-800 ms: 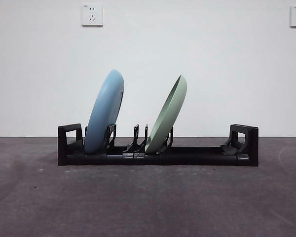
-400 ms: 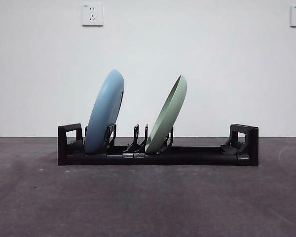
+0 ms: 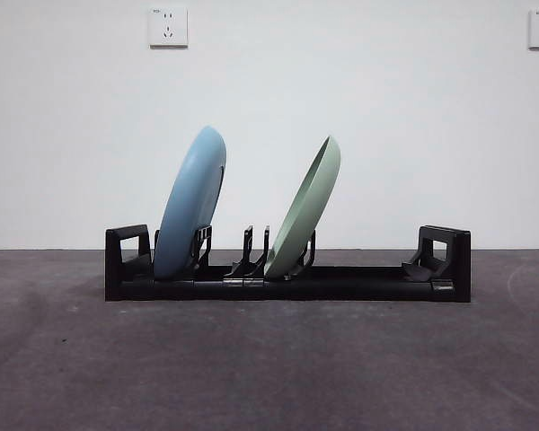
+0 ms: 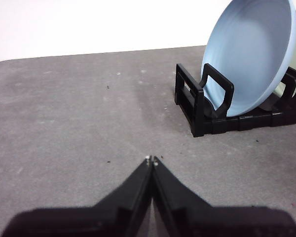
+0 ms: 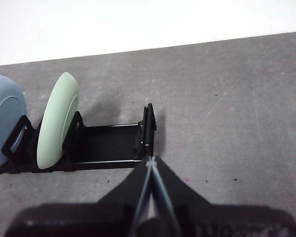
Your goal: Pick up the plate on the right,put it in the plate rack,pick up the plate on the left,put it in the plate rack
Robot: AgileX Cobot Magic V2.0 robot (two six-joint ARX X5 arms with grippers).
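Plate rack (image 3: 287, 280): long, low, black plastic; stood on the dark bench (image 3: 269, 368), its long axis running side to side across the front view, a looped handle at each end.

Blue plate (image 3: 191, 203): seated on edge between prongs at one end of the rack, leaning.

Green plate (image 3: 305, 206): seated on edge near the rack's middle, leaning the same way; the two plates apart.

Left end effector (image 4: 151, 160): jaws pressed together, holding nothing; clear of the rack, whose blue-plate end lay ahead and to one side.

Right end effector (image 5: 150, 163): jaws closed, empty; just short of the rack's vacant end.

Judgement: both plates racked; task appeared complete, no plate left to approach.
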